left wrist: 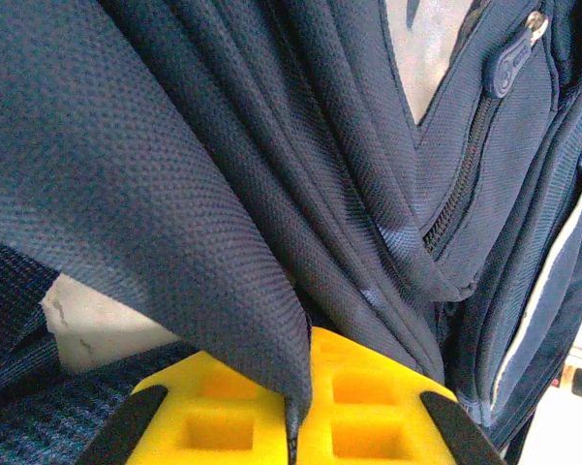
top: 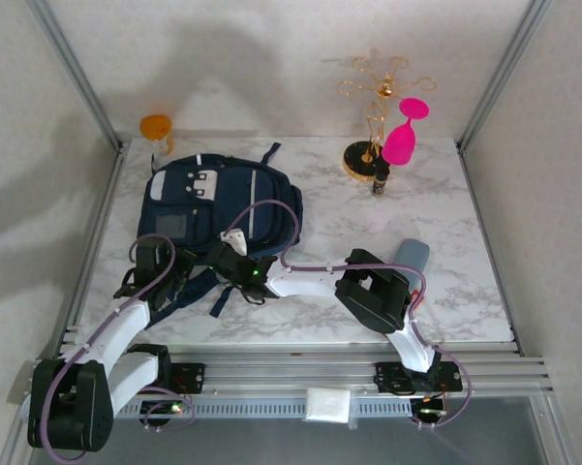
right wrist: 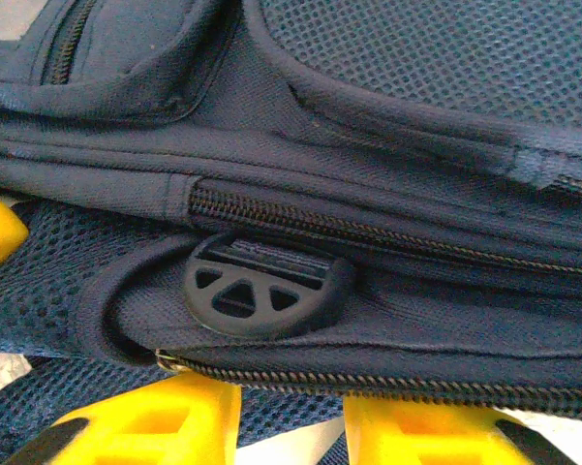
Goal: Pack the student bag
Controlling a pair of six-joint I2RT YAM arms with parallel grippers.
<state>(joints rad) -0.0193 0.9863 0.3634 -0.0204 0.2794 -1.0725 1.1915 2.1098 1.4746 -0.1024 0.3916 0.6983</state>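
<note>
The student bag (top: 213, 199), a navy backpack with white patches and a grey square patch, lies flat at the table's left rear. My left gripper (top: 158, 263) sits at its near left corner. In the left wrist view its yellow fingers (left wrist: 368, 397) are shut on a fold of the bag's navy fabric (left wrist: 203, 242). My right gripper (top: 240, 260) is at the bag's near edge. Its jaws (right wrist: 291, 426) stand apart just below a zipper line (right wrist: 368, 380), with blue mesh and a bit of table showing in the gap. A round black buckle (right wrist: 266, 288) lies just above them.
A gold wire stand (top: 376, 107), a pink wine glass (top: 405, 136) and a small dark bottle (top: 379, 181) stand at the back right. An orange cup (top: 156, 130) sits at the back left corner. A grey-blue cylinder (top: 413, 256) lies by the right arm.
</note>
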